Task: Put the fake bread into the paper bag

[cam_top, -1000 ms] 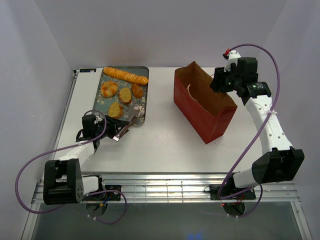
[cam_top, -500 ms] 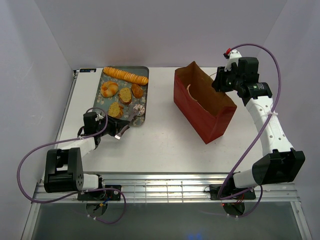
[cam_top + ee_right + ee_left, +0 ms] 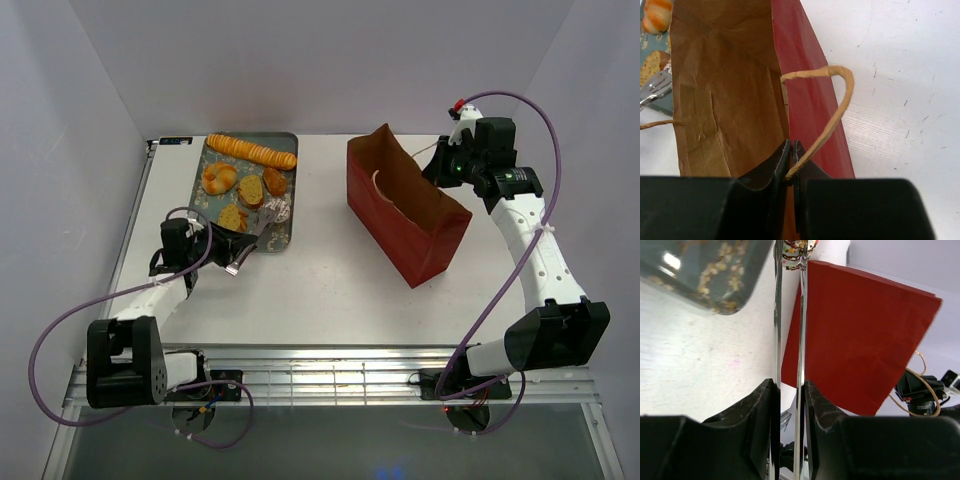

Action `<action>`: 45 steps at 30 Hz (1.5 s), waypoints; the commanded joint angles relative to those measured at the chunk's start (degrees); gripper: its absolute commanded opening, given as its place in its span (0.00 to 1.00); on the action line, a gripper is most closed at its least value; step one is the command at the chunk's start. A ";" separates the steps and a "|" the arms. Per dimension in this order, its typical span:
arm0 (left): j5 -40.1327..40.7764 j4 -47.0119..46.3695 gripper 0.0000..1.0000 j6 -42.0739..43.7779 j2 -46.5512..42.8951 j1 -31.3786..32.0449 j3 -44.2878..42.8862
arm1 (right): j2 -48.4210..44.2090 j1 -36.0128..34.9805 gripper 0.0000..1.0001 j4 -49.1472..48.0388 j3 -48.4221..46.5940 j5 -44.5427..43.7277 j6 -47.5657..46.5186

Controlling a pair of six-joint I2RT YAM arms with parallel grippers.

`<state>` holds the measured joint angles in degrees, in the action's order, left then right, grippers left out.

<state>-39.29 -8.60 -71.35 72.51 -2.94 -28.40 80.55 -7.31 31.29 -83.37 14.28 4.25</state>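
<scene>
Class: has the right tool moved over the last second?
No. The right tool stayed essentially in place at the tall red paper bag, which stayed put.

White table [image 3: 320, 290], top view. We note two things directly on it. Grey floral tray [image 3: 203, 200] lies flat at 10 o'clock, reaching to the far edge. Red paper bag [image 3: 400, 235] stands upright at 2 o'clock, mouth open. We see them well apart, with bare, lightly speckled surface between.
</scene>
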 commanded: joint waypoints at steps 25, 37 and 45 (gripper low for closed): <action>3.50 15.37 0.22 8.07 -11.44 22.93 -40.23 | -4.09 -0.16 0.08 0.71 -1.88 -1.28 5.77; 14.59 14.49 0.26 9.21 -6.07 37.56 -40.77 | -4.70 -0.07 0.08 1.05 -1.53 -2.15 4.98; 14.06 13.44 0.48 8.60 -4.22 39.33 -40.24 | -4.88 -0.16 0.09 0.97 -1.09 -1.98 4.63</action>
<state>-26.04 7.14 -62.96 68.84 35.70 -68.93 77.49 -7.31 33.32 -84.23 12.53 9.43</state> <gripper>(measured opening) 0.471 0.088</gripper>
